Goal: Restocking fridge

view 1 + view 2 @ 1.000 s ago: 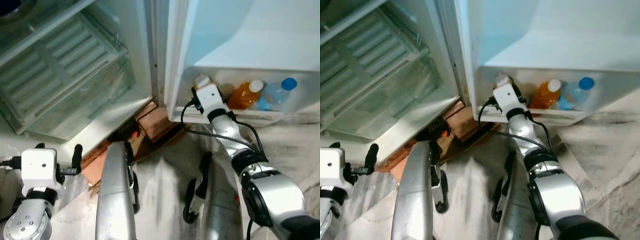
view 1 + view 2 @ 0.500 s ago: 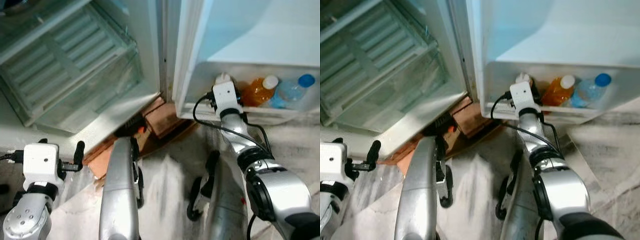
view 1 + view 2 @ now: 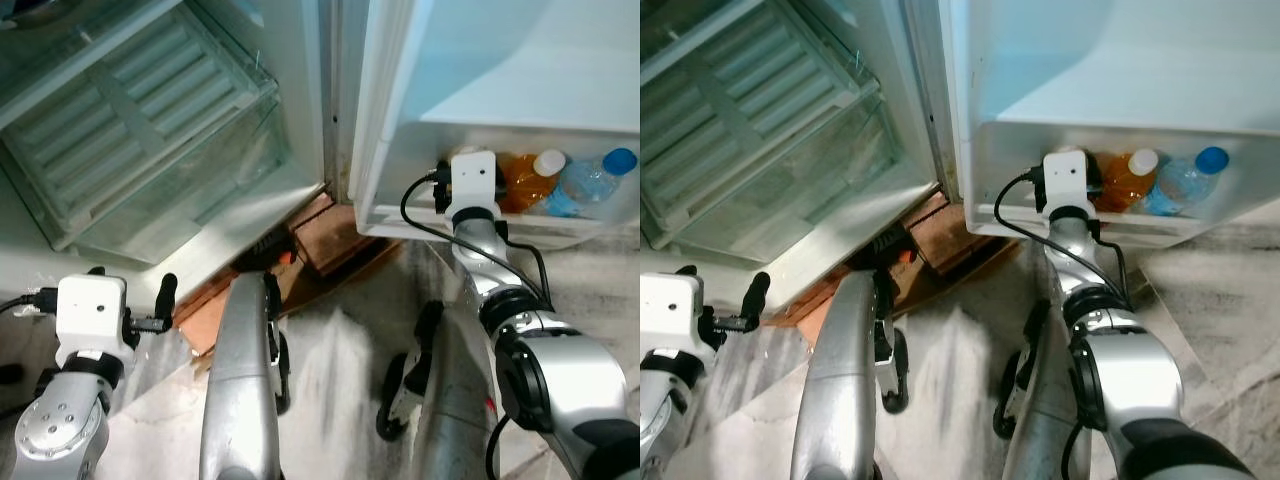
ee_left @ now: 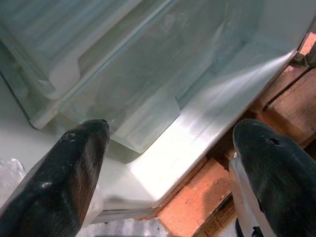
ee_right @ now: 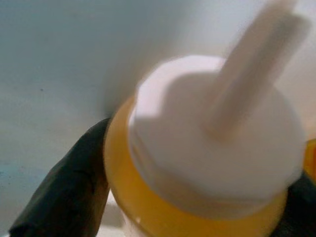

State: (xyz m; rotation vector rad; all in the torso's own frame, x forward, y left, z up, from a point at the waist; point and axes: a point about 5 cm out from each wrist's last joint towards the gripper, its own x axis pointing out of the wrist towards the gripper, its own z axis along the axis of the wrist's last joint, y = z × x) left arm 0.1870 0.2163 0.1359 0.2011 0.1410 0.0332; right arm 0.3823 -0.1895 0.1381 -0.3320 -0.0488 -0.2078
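Note:
A yellow squeeze bottle point(image 5: 212, 143) with a white nozzle cap sits between the black fingers point(image 5: 69, 197) of my right gripper point(image 5: 197, 207), which is shut on it. My right arm point(image 3: 480, 260) reaches up into the white door shelf point(image 3: 400, 215), and its wrist box hides the bottle in the eye views. Just right of it in the shelf stand an orange juice bottle point(image 3: 520, 180) and a blue-capped water bottle point(image 3: 590, 185). My left gripper point(image 4: 170, 128) is open and holds nothing, low at the left, facing the fridge's clear drawer point(image 3: 150, 130).
The fridge stands open, its door swung out to the right. Reddish bricks point(image 3: 320, 235) prop its base at the hinge. My silver legs point(image 3: 240, 380) stand on the marble floor point(image 3: 330, 350) below.
The view has shifted a little. My right gripper has carried the yellow bottle rightward along the door shelf, closer to the orange bottle; its white cap is now hidden behind the wrist. The left arm is unchanged.

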